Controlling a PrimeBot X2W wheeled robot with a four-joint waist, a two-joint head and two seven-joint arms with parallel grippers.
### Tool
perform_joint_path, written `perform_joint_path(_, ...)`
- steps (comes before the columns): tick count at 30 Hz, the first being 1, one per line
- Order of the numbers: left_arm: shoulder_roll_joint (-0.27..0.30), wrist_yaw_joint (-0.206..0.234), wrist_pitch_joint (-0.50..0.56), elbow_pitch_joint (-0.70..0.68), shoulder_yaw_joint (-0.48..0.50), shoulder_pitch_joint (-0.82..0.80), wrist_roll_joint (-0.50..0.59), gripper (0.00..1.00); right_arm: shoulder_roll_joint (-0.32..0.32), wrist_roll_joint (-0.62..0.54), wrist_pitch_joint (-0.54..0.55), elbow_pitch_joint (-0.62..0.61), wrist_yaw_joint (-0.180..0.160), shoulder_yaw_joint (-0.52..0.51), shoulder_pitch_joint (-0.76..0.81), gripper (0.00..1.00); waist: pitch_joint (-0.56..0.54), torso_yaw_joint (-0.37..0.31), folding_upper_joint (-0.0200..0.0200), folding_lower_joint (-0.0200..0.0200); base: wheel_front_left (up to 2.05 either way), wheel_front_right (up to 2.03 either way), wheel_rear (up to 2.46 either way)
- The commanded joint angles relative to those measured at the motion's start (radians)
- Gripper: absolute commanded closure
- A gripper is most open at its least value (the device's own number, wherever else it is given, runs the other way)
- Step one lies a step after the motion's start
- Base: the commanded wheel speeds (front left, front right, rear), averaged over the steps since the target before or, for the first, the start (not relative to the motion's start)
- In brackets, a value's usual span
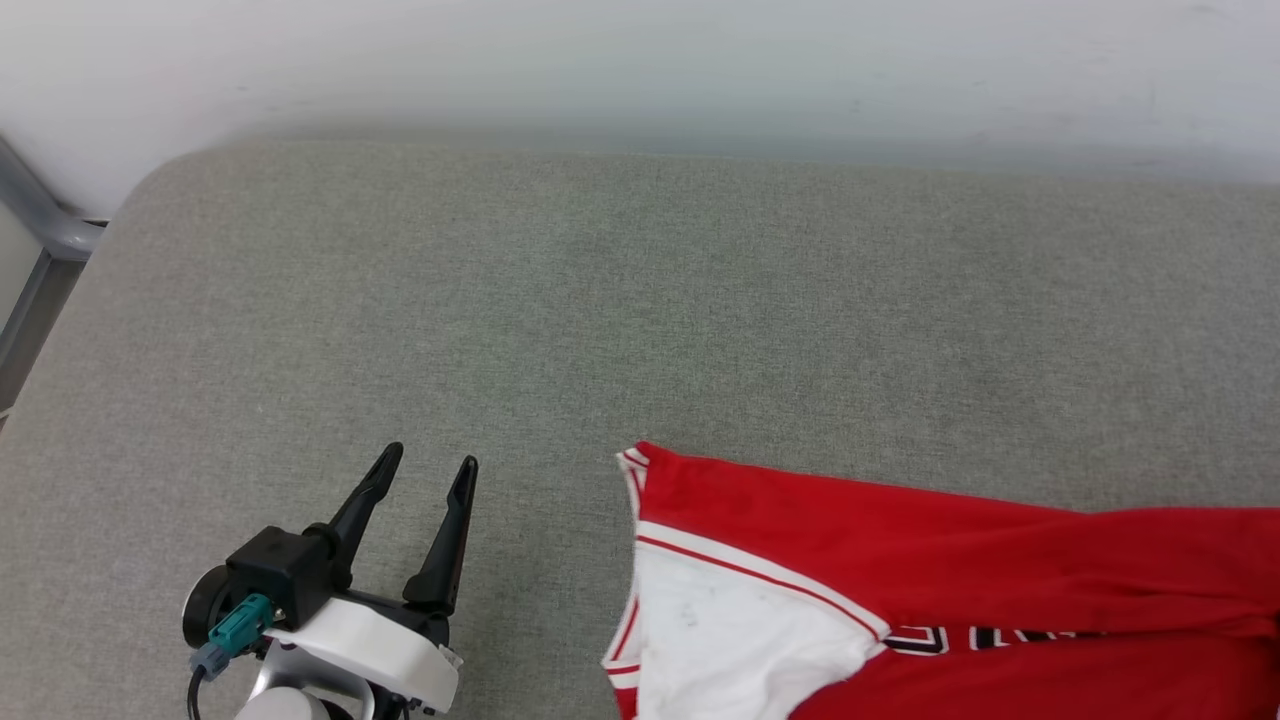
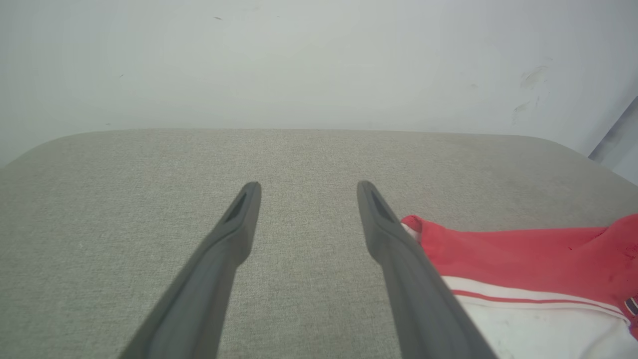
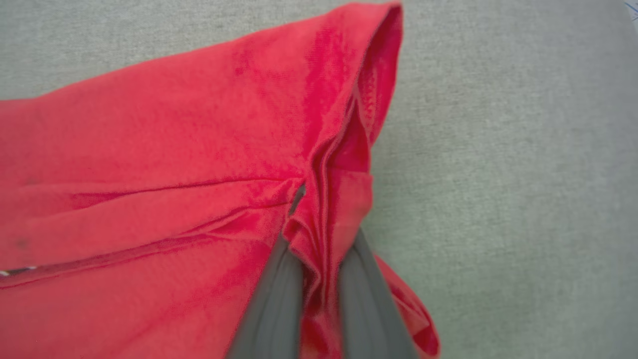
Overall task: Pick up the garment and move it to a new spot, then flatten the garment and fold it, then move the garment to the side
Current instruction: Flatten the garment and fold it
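Observation:
The garment [image 1: 900, 560] is a red jersey with a white sleeve, striped trim and black lettering, lying at the lower right of the grey cushion in the head view. Its near corner shows beside my left gripper's right finger in the left wrist view, garment [image 2: 523, 259]. My left gripper [image 1: 432, 462] hovers open to the left of the garment, nothing between its fingers; left gripper [image 2: 308, 187]. In the right wrist view my right gripper [image 3: 319, 209] is shut on a bunched fold of the garment [image 3: 174, 149] near its red hem edge, fabric pinched between the two dark fingers.
The grey fabric cushion [image 1: 560, 300] has a rounded corner at the far left, with a pale wall [image 1: 640, 60] behind it. A grey metal frame [image 1: 35, 230] stands past the left edge. Bare cushion lies ahead of and left of the garment.

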Motion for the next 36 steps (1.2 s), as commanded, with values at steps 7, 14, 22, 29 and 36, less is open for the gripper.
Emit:
perform_joint_path(7,-0.012,-0.004,-0.005,0.007,0.011,0.022,0.004,0.0,0.015,-0.027,-0.008,-0.013,-0.002,-0.029,0.008,1.0,-0.028,-0.003,-0.0001,-0.0001,0.0,0.0,0.0)
perform_joint_path(14,-0.019,-0.003,-0.005,0.004,0.023,0.046,0.007,0.0,0.053,0.013,0.051,-0.16,-0.002,0.042,0.058,1.0,-0.064,-0.012,-0.0001,-0.0001,0.0,0.0,0.0)
perform_joint_path(22,-0.027,-0.005,-0.005,0.005,0.028,0.061,0.008,0.0,0.084,0.063,0.193,-0.339,-0.002,0.161,0.109,1.0,-0.092,-0.01,-0.0001,-0.0001,0.0,0.0,0.0)
perform_joint_path(29,-0.039,-0.01,-0.004,0.005,0.042,0.067,0.01,0.0,0.217,0.083,0.3,-0.456,-0.002,0.275,0.084,1.0,-0.103,0.001,-0.0001,-0.0001,0.0,0.0,0.0)
perform_joint_path(36,-0.044,-0.015,-0.004,0.005,0.058,0.068,0.015,0.0,0.31,0.115,0.338,-0.457,-0.002,0.382,0.025,1.0,-0.107,0.011,-0.0001,-0.0001,0.0,0.0,0.0)
